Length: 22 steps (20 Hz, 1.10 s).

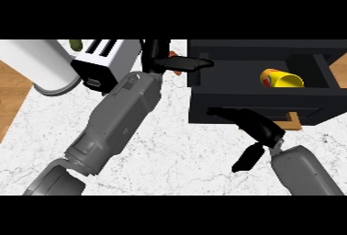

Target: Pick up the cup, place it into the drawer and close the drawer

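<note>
A yellow cup (282, 79) with a red and green pattern lies on its side inside the open black drawer (230, 75). My right hand (256, 126) is open, its straight fingers lying against the drawer's front panel (203, 114) beside the wooden handle (293, 120), with the thumb hanging down. My left hand (177, 62) is open too, stretched out at the drawer's far left corner, thumb pointing right over its rim. Neither hand holds anything.
A white and black toaster (102, 57) stands at the back, left of my left forearm. A white cylinder (41, 64) stands further left, a green object (76, 44) behind it. Something orange (176, 54) peeks out behind my left hand.
</note>
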### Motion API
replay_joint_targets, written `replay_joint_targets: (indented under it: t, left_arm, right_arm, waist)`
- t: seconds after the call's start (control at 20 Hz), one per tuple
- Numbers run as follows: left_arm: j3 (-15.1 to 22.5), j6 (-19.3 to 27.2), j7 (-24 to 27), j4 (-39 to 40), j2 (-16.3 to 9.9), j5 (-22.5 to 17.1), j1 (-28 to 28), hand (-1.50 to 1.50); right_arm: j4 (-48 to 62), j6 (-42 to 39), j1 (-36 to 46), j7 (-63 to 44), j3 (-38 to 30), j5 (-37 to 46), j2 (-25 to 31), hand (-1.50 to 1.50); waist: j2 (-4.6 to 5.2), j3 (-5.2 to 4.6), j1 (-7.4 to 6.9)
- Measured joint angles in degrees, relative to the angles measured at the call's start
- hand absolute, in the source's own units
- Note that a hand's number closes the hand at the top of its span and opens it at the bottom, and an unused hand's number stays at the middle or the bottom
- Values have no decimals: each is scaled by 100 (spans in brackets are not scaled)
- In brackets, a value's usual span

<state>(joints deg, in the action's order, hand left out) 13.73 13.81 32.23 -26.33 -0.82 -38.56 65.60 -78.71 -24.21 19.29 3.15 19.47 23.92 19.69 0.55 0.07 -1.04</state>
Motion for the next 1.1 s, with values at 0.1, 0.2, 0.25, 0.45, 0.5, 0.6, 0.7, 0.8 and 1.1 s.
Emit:
replay_joint_targets:
  t: [0.1, 0.2, 0.25, 0.45, 0.5, 0.6, 0.7, 0.8, 1.1]
  left_arm:
    - [-21, -91, 76, -98, -78, 2, -172, -150]
    - [-18, -188, 39, -277, -173, -5, -350, -150]
    - [-18, -260, -20, -357, -248, -15, -410, -150]
    - [-3, -499, -81, -666, -484, -30, -751, -150]
    - [16, -534, -108, -755, -495, -34, -832, -150]
    - [12, -617, -172, -888, -593, -55, -954, -150]
    - [9, -659, -214, -1028, -656, -71, -1036, -150]
    - [23, -759, -254, -1150, -754, -80, -1177, -150]
    - [48, -958, -362, -1387, -954, -99, -1421, -150]
  right_arm:
    - [721, 148, 281, 272, 19, 231, -66, 150]
    - [1429, 406, 525, 474, 2, 444, -200, 150]
    - [1752, 534, 672, 594, -50, 521, -234, 150]
    - [2874, 901, 1314, 1172, -407, 581, -282, 150]
    - [3109, 994, 1475, 1238, -502, 570, -334, 150]
    - [3564, 1120, 1797, 1485, -718, 533, -289, 150]
    - [3945, 1255, 2112, 1643, -953, 465, -248, 150]
    - [4258, 1306, 2393, 1803, -1196, 355, -142, 150]
    - [4613, 1051, 2503, 2133, -1466, 74, -86, 150]
  waist:
    - [9, 2, -93]
    - [2, 3, -188]
    - [-4, -3, -235]
    - [8, -6, -396]
    - [12, -3, -455]
    - [35, 7, -508]
    - [59, 14, -589]
    - [79, 23, -651]
    - [80, 41, -742]
